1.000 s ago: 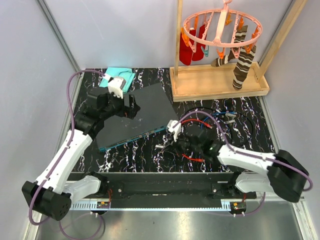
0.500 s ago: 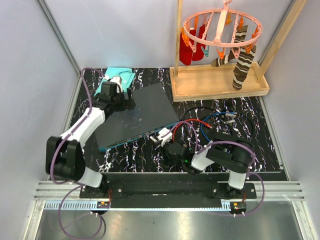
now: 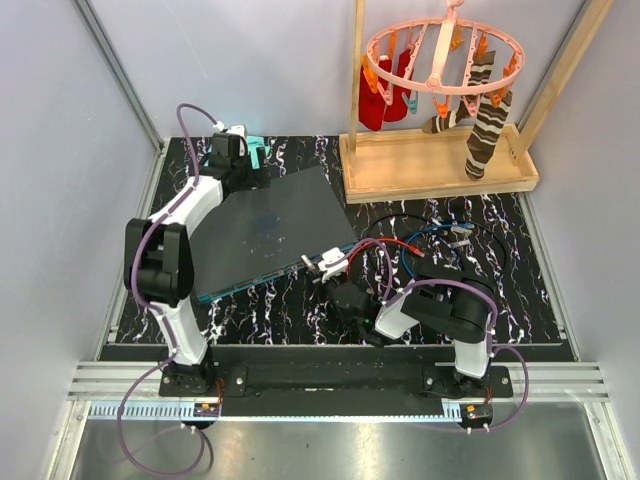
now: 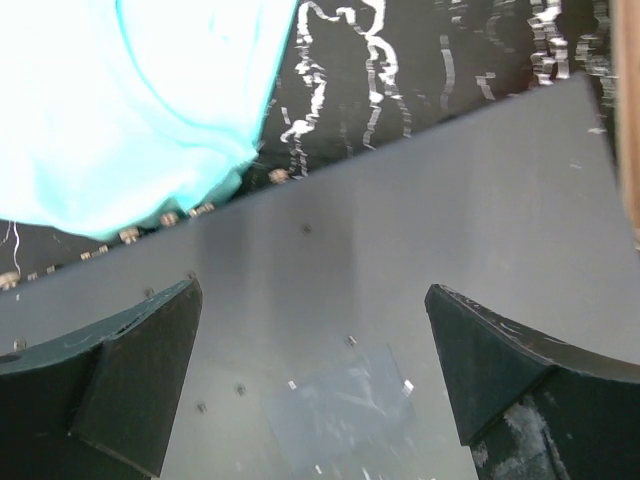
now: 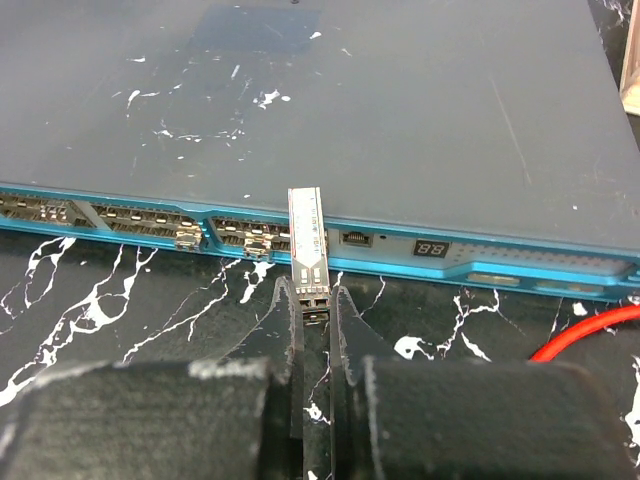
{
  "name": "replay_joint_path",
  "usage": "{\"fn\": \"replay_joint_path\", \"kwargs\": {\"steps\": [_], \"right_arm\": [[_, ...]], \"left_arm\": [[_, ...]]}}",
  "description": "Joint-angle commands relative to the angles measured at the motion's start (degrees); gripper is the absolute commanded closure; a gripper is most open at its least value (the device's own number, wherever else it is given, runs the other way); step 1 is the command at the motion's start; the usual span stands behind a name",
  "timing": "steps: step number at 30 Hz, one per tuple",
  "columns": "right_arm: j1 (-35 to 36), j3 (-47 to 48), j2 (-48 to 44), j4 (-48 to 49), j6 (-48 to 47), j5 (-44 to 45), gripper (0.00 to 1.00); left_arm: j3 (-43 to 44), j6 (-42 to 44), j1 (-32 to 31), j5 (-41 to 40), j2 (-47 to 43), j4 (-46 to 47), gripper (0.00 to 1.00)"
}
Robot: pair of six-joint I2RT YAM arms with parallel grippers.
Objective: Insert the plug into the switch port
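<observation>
At the far left corner, the left gripper (image 4: 320,350) hangs over the back edge of the switch (image 3: 270,225) with its jaws spread wide and nothing between them; the folded teal cloth (image 4: 130,100) lies just beyond that edge. The switch lies flat and skewed on the black marbled table (image 3: 300,300), its teal front edge turned towards the right arm. Along that edge runs the row of small ports (image 5: 150,215), some with metal latches showing. Right of these, the right gripper (image 5: 315,300) is closed tight on the tail of the plug (image 5: 307,235), a slim metal transceiver module. Its nose points at the teal face, just left of a network socket (image 5: 357,238). The step in hand looks like final alignment, with insertion not yet made. The wrist view cannot show whether the nose touches the face, and its tip seems to ride slightly above the port row. The next move probably calls for dropping it level with a free port, squaring it up and pushing straight in. Further right, red (image 3: 400,243) and blue (image 3: 430,235) cables loop on the table.
</observation>
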Motion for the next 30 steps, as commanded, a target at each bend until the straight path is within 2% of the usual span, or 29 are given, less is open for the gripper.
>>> {"fn": "replay_joint_path", "kwargs": {"steps": [1, 10, 22, 30], "right_arm": [[0.75, 1.31, 0.57, 1.02, 3.83, 4.12, 1.0], [3.3, 2.36, 0.65, -2.24, 6.73, 5.35, 1.0], [3.74, 4.91, 5.14, -2.42, 10.6, 8.51, 1.0], [3.74, 6.93, 6.19, -2.24, 9.64, 9.66, 1.0]], "left_arm": [[3.21, 1.59, 1.08, 0.12, 3.44, 0.34, 0.01], [4.71, 0.8, 1.08, 0.12, 7.57, -2.12, 0.01], [4.44, 0.18, 0.38, 1.79, 8.28, -3.09, 0.01], [4.8, 0.27, -0.06, 1.79, 8.81, -3.44, 0.01]]}}
